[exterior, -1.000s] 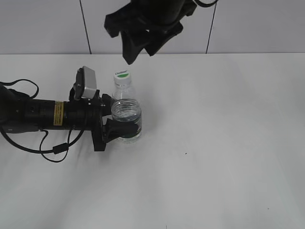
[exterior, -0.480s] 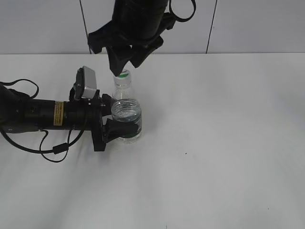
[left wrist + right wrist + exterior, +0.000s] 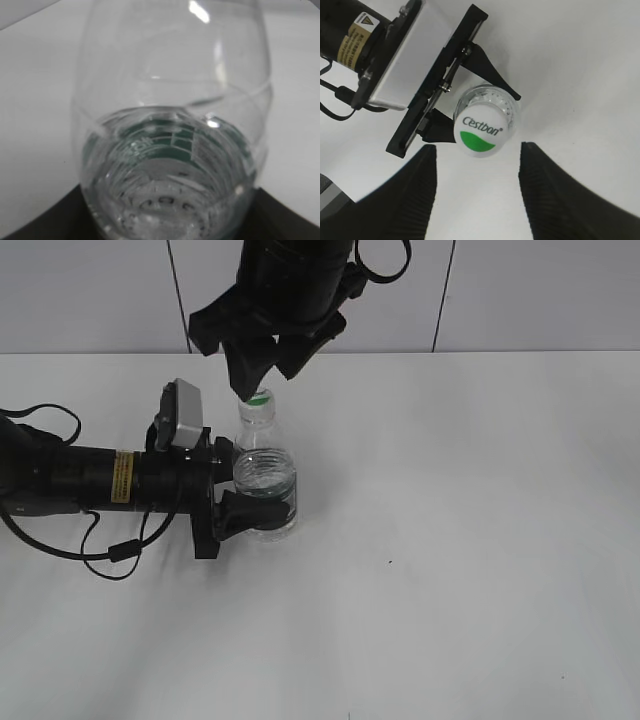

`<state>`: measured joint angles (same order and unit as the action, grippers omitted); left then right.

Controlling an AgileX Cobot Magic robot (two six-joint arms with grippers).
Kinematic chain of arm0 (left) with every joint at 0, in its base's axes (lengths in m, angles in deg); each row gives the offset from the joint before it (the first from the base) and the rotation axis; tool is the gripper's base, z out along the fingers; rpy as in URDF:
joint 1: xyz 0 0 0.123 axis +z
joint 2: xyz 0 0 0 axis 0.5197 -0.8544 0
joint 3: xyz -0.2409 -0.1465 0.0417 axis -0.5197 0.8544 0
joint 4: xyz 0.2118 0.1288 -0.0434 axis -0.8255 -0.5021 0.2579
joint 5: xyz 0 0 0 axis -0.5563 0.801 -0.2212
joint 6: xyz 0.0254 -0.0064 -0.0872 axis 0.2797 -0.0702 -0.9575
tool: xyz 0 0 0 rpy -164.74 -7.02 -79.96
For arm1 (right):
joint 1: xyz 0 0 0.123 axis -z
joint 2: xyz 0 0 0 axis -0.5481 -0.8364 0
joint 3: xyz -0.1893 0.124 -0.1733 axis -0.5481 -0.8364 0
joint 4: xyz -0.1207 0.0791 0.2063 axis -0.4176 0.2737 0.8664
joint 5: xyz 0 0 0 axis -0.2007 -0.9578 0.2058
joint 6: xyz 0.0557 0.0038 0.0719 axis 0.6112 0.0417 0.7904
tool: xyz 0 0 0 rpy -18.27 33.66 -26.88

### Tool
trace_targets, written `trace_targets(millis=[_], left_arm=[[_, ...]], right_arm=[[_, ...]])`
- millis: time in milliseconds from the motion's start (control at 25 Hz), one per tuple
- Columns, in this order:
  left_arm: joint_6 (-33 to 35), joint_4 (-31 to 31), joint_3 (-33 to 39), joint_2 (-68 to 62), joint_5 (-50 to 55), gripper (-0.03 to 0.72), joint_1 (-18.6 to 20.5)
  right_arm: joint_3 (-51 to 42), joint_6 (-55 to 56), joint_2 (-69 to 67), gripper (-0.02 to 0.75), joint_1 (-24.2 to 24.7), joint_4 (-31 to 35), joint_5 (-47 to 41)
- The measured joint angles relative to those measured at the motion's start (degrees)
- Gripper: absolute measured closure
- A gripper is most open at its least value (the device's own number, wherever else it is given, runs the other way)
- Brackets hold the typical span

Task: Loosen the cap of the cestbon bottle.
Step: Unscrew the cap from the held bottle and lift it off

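One cestbon bottle (image 3: 263, 480), part-filled, cap (image 3: 480, 131) on.

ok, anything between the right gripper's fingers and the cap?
Nothing. In the right wrist view the right gripper is open, and only bare white table and, lower down, a finger of the left gripper show between its fingers and the cap.

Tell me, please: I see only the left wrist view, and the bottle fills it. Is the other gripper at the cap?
Observer: The right gripper is directly above the cap, jaws open.
Operator: Is the cap between its fingers?
Observer: In the right wrist view the cap sits between the two fingertips, with a gap on each side.
Operator: Does my gripper hold the bottle?
Observer: Yes, the left gripper clamps the cestbon bottle at its body, and the bottle stands upright.
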<state>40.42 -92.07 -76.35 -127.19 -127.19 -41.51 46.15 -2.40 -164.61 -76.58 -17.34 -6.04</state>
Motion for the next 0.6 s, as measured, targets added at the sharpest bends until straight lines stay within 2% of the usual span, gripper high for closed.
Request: trace_targets(millis=[600], left_arm=[[0.00, -2.14, -0.26, 0.09, -0.28, 0.276, 0.05]], right_arm=[[0.32, -1.13, -4.12, 0.319, 0.00, 0.99, -0.06]])
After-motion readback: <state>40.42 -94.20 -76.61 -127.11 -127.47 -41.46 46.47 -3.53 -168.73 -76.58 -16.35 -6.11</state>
